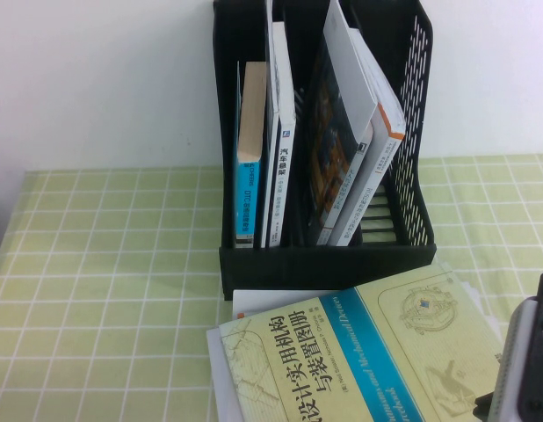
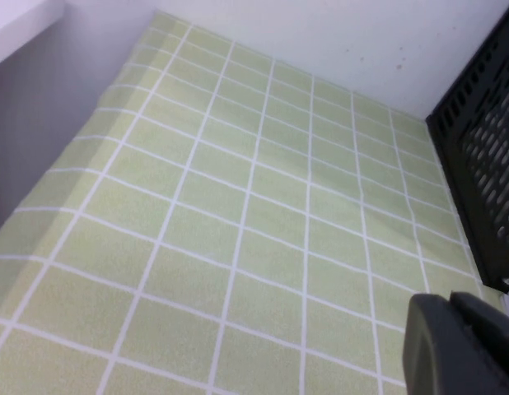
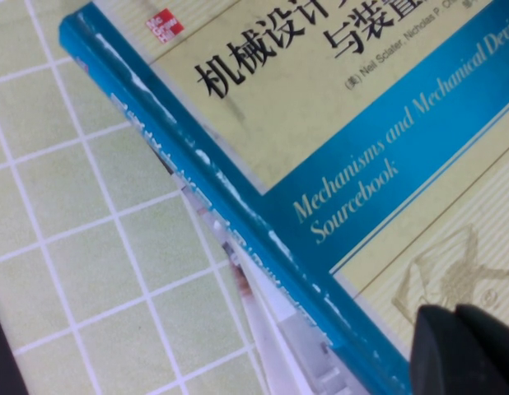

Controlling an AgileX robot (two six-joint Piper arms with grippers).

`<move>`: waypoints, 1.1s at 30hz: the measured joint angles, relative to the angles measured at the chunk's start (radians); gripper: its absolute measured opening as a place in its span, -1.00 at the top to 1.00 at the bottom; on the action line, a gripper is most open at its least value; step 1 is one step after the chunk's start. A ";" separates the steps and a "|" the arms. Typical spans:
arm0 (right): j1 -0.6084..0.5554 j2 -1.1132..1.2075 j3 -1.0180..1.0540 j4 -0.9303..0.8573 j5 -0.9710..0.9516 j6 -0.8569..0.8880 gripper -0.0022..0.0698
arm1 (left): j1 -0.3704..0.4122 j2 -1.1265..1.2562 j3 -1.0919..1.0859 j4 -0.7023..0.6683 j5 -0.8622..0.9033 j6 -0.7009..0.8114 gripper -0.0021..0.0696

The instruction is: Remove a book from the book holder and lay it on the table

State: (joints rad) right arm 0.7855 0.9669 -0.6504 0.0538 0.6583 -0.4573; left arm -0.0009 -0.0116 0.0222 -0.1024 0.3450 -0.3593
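High view shows you the book (image 1: 359,360) already out of the book holder (image 1: 324,264), face up in front of it, resting partly on white paper (image 1: 254,303) rather than straight on the table (image 1: 96,290). Your right gripper (image 1: 522,369) sits at the book's near right corner; its jaws are closed above the cover, not on it. Push carelessly and the book could slide on that paper. Your left gripper (image 2: 460,346) hovers over bare cloth beside the holder, jaws also closed
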 joint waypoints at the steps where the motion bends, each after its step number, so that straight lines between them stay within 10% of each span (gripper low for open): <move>1: 0.000 0.000 0.000 0.000 0.000 0.000 0.94 | 0.002 0.000 0.000 -0.005 0.000 0.000 0.95; 20: -0.022 -0.036 0.000 0.020 0.016 -0.002 0.94 | 0.002 0.000 0.000 -0.020 0.000 0.000 0.95; 33: -0.478 -0.428 0.239 0.269 -0.494 0.030 0.94 | 0.003 0.000 0.000 -0.020 0.002 0.000 0.95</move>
State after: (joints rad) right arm 0.3073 0.5385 -0.4114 0.3226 0.1644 -0.4270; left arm 0.0019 -0.0116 0.0222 -0.1225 0.3472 -0.3593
